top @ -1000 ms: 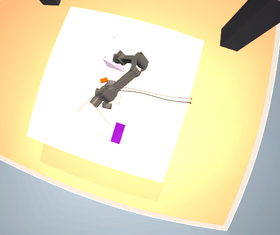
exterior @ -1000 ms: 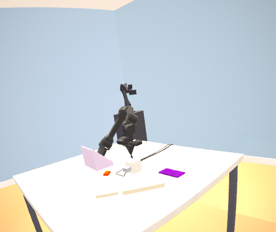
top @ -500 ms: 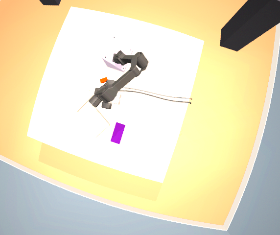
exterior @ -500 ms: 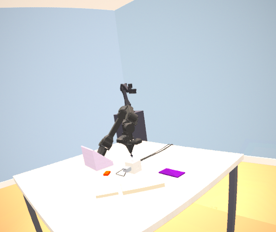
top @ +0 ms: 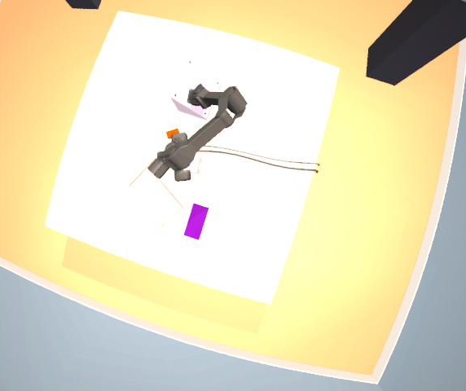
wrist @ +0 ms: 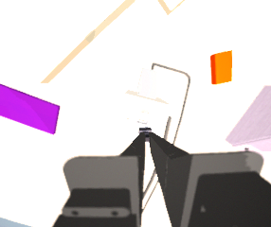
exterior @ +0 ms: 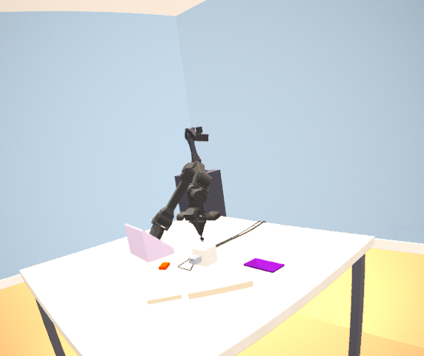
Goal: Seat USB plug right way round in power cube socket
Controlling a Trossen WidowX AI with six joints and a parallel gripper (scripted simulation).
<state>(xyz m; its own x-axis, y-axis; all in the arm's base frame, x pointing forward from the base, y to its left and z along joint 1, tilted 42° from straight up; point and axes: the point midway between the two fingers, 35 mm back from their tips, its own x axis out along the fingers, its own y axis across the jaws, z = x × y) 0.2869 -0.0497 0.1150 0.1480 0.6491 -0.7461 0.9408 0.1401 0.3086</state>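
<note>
1. The gripper (wrist: 146, 134) was nearly closed, its two dark fingers meeting in a narrow point and pinching a small dark plug (wrist: 145, 130) at their tips.
2. In the exterior view the gripper (exterior: 201, 236) pointed straight down and hung above the cube (exterior: 205, 256), with a clear gap between the tip and the cube's top; the plug (exterior: 201, 239) showed as a tiny dark speck at the tip.
3. The plug was therefore out of the socket and held in the air over the cube.
4. The cube (wrist: 147, 87) lay almost white on the white table (exterior: 304, 245), just beyond the fingertips in the wrist view; the socket itself could not be made out.
5. A small grey block (exterior: 194, 260) sat against the cube's front face, with a thin wire loop (exterior: 184, 265) on the table beside it.
6. Two thin cables (exterior: 239, 233) ran from the cube toward the table's far edge.
7. An orange block (exterior: 164, 265) lay left of the cube, and a pale pink wedge (exterior: 147, 243) stood behind that.
8. A purple card (exterior: 263, 265) lay flat to the cube's right, well apart from it.
9. Two tan strips (exterior: 219, 290) lay end to end near the front of the table.
10. From the top, the arm (top: 200, 134) covered the cube.
</note>
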